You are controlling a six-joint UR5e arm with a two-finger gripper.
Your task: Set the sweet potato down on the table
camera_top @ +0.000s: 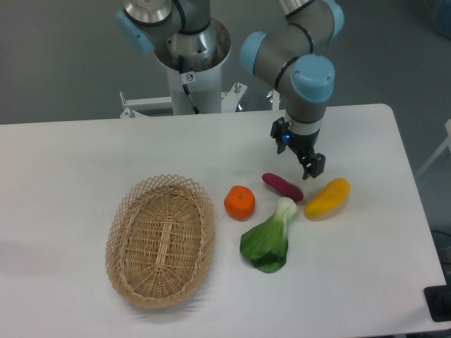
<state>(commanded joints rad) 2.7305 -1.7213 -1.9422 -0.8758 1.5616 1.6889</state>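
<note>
The basket (161, 241) is closest to us, at about 8 o'clock on the white table (63, 162). It is oval, woven and light brown, and nothing is inside it. To its right, near 5 o'clock, lies a leafy green vegetable (268, 243) with a pale stalk that points up toward the other food. A little farther back sits a round orange (239, 202), just beside the basket's far right edge. At about 3 o'clock from the orange lies the sweet potato (282, 186). It is small, long and purple, and it rests flat on the table, between the orange and a yellow vegetable (328, 198). The tip of the green stalk is just beside the sweet potato. The gripper (312, 169) hangs above the table, close to the far right end of the sweet potato, and holds nothing. Its fingers are dark and small, and they are wide apart. Behind it the grey and blue arm (296, 53) bends back to its white base (192, 81) at 12 o'clock.
</note>
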